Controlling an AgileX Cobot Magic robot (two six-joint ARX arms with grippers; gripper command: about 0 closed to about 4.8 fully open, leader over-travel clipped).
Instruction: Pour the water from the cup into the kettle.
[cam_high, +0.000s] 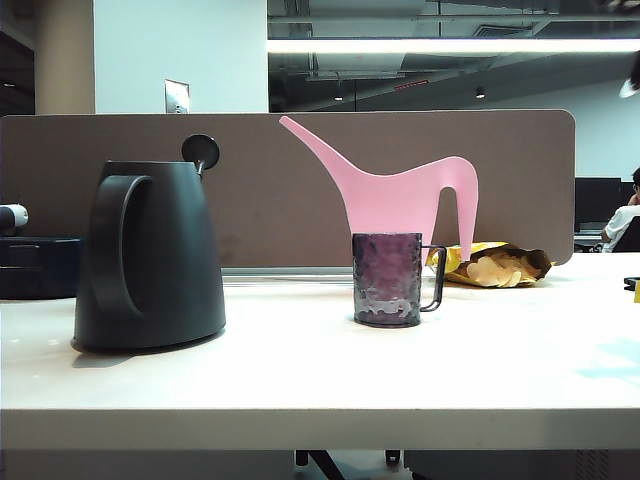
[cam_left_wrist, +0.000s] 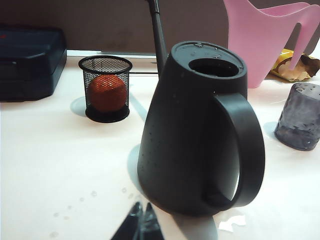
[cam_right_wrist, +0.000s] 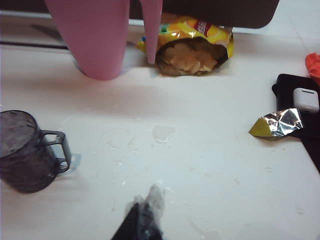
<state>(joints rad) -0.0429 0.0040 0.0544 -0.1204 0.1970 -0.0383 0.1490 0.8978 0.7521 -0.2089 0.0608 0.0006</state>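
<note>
My right gripper sits at the bottom centre of its wrist view with its fingertips pressed together on nothing, hovering over bare wet tabletop, and my left gripper shows at the bottom edge of its own wrist view with its two dark tips likewise together and empty, just in front of the kettle. Neither arm shows up in the exterior view. The cup stands upright a little right of centre in that view, its thin handle pointing right; in the right wrist view it sits at the lower left, well apart from my gripper. The kettle stands at the left of the exterior view, upright, its big loop handle on its left side and no lid seen on it, the round black piece at upper right of the body topping a separate thin rod behind it; the left wrist view shows the open hole in its top. Directly behind the cup stands a pink watering can with its long spout reaching to the upper left. An open bag of chips lies to the right of the can. A black mesh holder with a reddish ball inside stands behind the kettle. Water droplets spot the white table.
</note>
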